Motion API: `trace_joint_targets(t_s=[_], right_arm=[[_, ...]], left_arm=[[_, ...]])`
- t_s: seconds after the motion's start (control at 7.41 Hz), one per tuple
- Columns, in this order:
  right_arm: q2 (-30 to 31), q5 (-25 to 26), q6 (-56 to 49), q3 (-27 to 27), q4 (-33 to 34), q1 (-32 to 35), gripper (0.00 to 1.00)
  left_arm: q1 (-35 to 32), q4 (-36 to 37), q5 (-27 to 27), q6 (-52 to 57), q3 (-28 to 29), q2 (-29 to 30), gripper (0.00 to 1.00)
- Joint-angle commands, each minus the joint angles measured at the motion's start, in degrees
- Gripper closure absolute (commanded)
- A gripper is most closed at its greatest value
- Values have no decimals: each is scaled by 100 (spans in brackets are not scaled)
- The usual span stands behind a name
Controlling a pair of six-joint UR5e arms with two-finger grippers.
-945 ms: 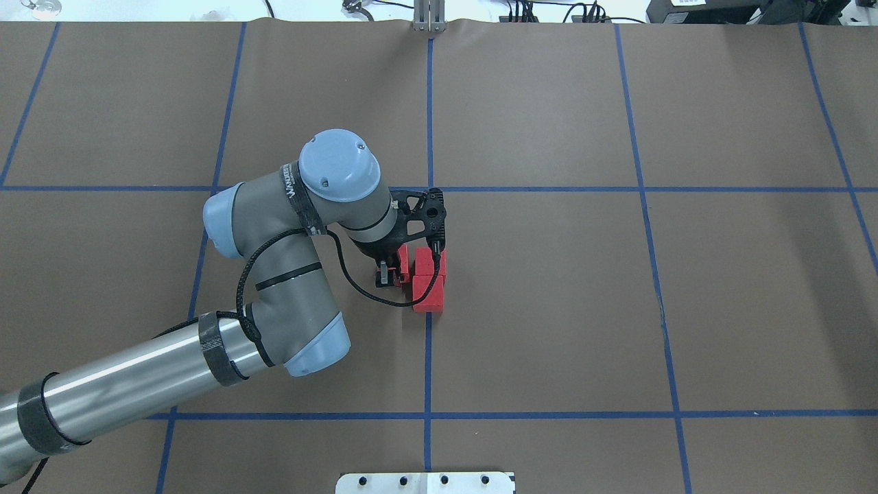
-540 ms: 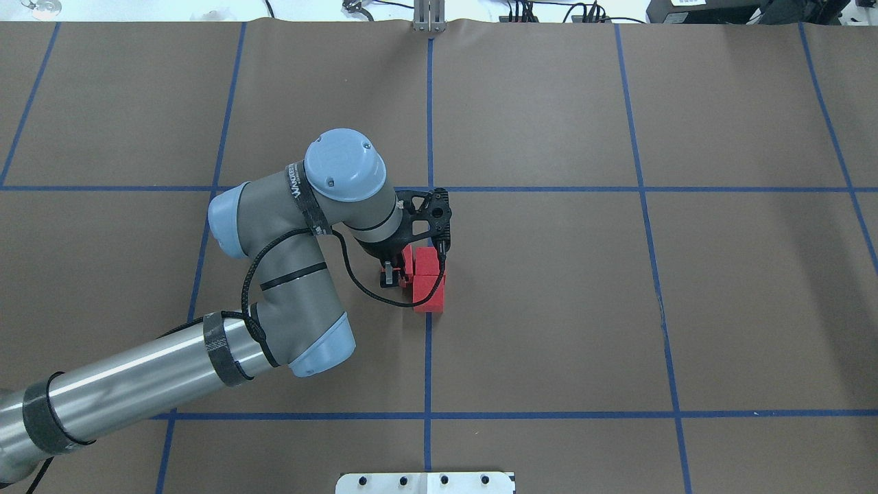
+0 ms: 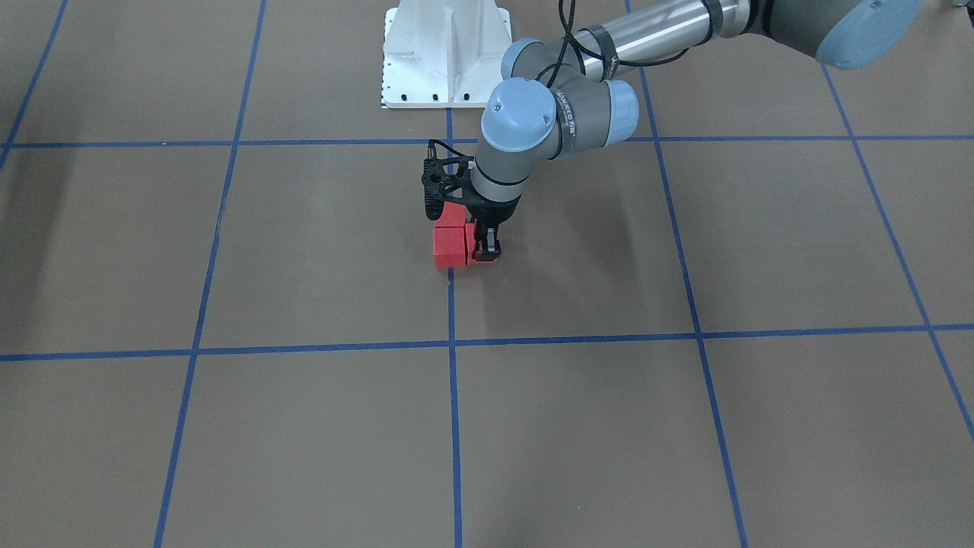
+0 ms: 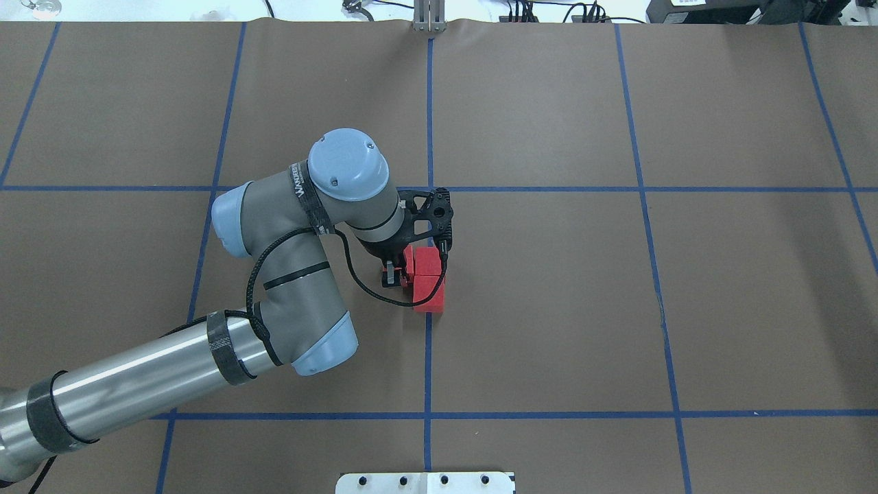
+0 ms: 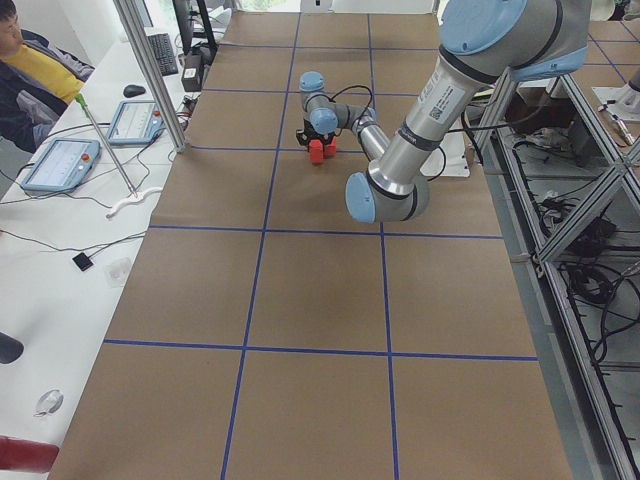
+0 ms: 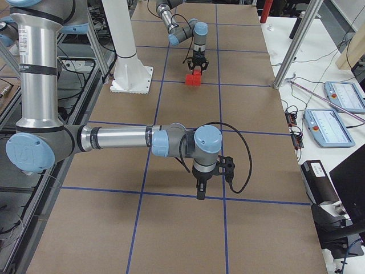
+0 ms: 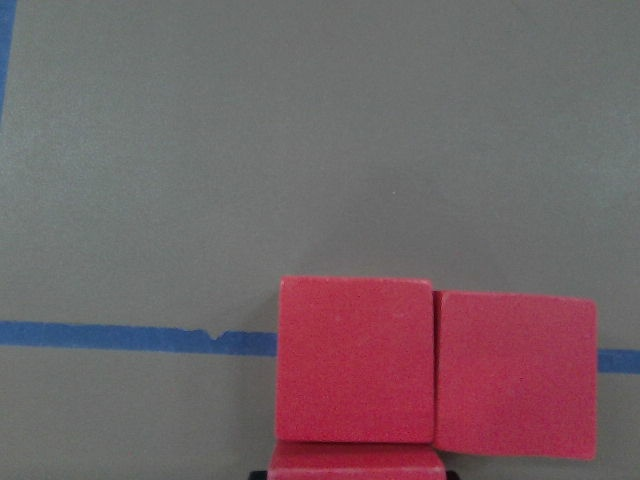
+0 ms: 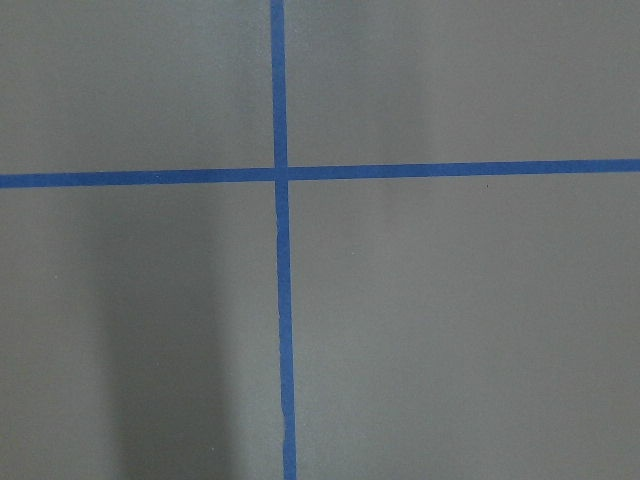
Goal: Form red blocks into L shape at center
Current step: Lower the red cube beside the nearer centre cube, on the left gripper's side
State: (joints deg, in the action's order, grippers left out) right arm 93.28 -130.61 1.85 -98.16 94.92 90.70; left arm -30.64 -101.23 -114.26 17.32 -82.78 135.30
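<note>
Two red blocks (image 3: pixel 449 242) sit touching on the table's (image 3: pixel 319 251) middle tape line (image 3: pixel 453 396), well apart from the white base (image 3: pixel 445 53). The left gripper (image 3: pixel 487 248) (its arm enters from the upper right) points down over a third block (image 3: pixel 472 260) just beside them.

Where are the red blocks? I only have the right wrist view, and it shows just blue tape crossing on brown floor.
Observer: The red blocks sit on the middle tape line, under the left gripper.
Operator: Do they touch?
Observer: Yes; the left wrist view shows two side by side, edges together.
Operator: And the third?
Observer: The third block sits against one of them, held between the left gripper's fingers.
</note>
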Motion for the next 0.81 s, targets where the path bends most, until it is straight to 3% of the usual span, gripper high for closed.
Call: trace_joint_targets(t_s=[0.0, 0.67], right_arm=[[-12, 0, 0, -1, 0, 0, 1], [-21, 0, -9, 8, 0, 0, 1]], left_arm=[[6, -2, 0, 0, 8, 6, 95], [41, -11, -18, -132, 25, 6, 81]])
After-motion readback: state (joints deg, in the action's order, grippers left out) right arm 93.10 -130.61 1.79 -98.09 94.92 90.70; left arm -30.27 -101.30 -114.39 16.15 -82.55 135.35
